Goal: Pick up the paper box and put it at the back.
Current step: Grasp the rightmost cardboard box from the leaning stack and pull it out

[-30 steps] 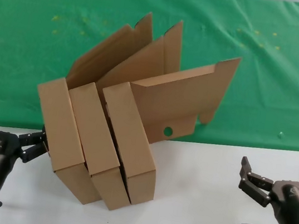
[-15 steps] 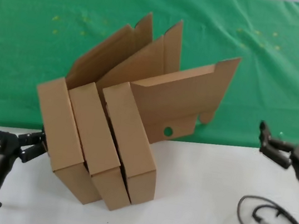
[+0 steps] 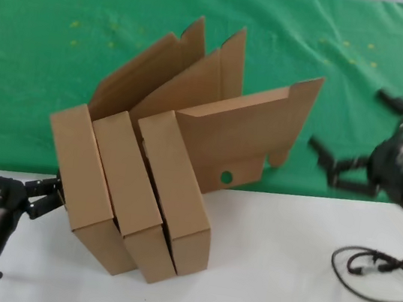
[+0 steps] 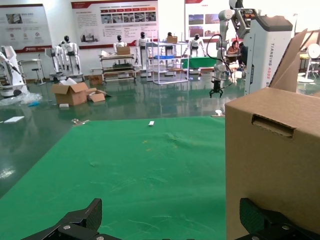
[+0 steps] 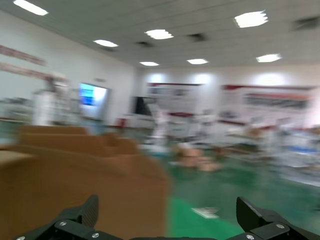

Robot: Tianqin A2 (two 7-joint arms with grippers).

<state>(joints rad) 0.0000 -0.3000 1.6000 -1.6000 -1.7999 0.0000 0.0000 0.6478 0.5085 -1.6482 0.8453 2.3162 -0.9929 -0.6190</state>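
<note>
Three brown corrugated mailer boxes lean side by side where the green cloth (image 3: 36, 88) meets the white surface (image 3: 267, 267), lids raised toward the cloth. The paper box (image 3: 210, 171) nearest the right gripper shows a small round hole (image 3: 226, 177) in its side flap. The right gripper (image 3: 355, 136) hangs over the green cloth just beyond that box's raised lid, fingers (image 3: 322, 155) spread wide, holding nothing. The left gripper (image 3: 12, 172) sits low beside the outermost box (image 3: 86, 187) on the opposite side of the row, fingers open, one finger at the cardboard wall. A black cable (image 3: 374, 266) loops on the white surface below the right gripper.
</note>
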